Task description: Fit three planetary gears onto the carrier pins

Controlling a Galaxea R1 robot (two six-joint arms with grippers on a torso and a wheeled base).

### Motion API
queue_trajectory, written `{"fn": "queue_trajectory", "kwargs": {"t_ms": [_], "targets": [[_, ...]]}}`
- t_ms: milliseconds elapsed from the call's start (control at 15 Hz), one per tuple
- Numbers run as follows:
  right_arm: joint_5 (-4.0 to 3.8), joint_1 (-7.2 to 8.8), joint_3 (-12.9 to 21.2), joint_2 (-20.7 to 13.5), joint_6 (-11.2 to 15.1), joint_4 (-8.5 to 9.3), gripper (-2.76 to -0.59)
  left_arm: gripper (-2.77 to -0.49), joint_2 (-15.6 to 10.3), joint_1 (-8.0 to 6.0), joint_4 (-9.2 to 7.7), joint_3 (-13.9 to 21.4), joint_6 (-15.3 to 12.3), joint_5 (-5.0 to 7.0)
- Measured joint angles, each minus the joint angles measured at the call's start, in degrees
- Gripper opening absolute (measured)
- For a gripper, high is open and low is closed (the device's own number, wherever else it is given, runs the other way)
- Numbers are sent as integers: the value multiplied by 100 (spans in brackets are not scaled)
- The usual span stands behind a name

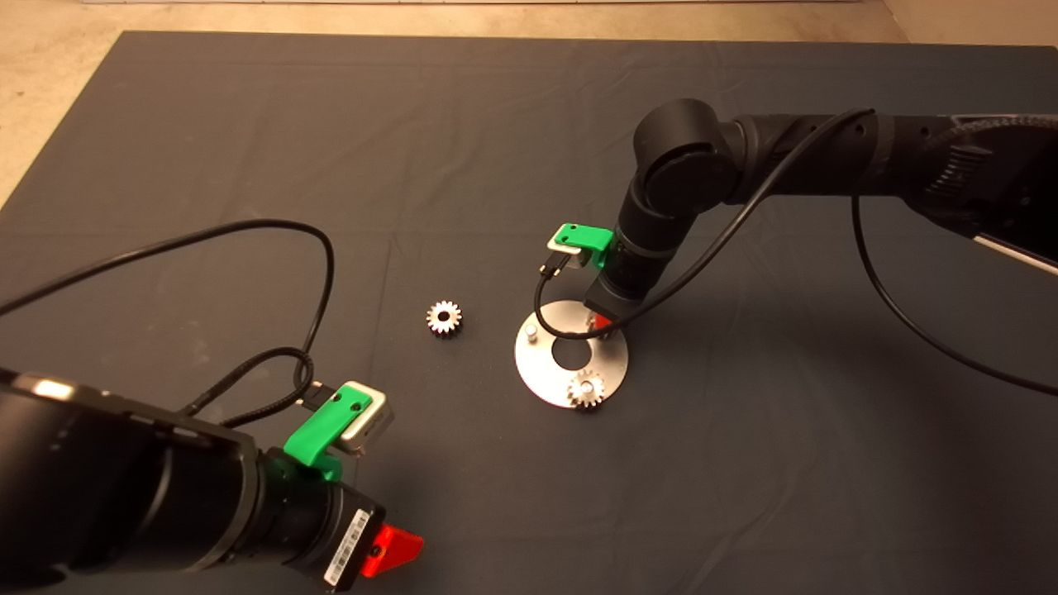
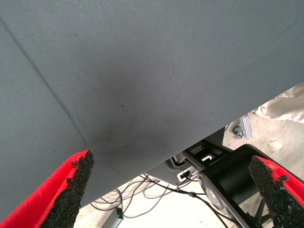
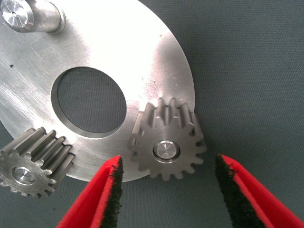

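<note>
Two planetary gears (image 3: 166, 146) sit on carrier pins (image 3: 31, 15); right hand (image 3: 166, 190) released around one, left hand (image 2: 171, 190) released, idle.

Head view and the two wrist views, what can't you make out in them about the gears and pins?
- Head view: the second seated gear is hidden under the right hand and its arm.
- Right wrist view: the loose gear lies outside the frame.
- Left wrist view: only bare mat, floor, cables and robot hardware past the left hand; no gear or disc.

dark mat (image 1: 248, 124), pale floor (image 1: 66, 16), floor cables (image 2: 142, 190)
</note>
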Motion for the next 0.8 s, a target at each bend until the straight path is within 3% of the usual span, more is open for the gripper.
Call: {"fn": "queue_trajectory", "kwargs": {"t_ms": [200, 333, 400, 467, 600, 667, 733, 800], "targets": [[5, 1, -1, -8, 0, 0, -191, -90, 0, 0, 0, 0, 0, 0], [107, 2, 24, -39, 0, 0, -191, -90, 2, -4, 0, -13, 0, 17], [206, 2, 41, -65, 1, 0, -191, -90, 5, -15, -9, -45, 4, 24], [409, 12, 63, -73, 5, 0, -191, -90, 20, -35, -9, -99, 18, 73], [1053, 91, 132, -69, 38, 18, -191, -90, 48, -136, -9, -124, 35, 250], [1288, 250, 173, -86, 63, 69, -191, -90, 51, -189, -9, -125, 46, 426], [1439, 501, 217, -150, 89, 182, -191, -90, 83, -276, -9, -127, 83, 610], [1513, 814, 283, -313, 105, 403, -191, -90, 144, -385, -6, -130, 206, 775]]}}
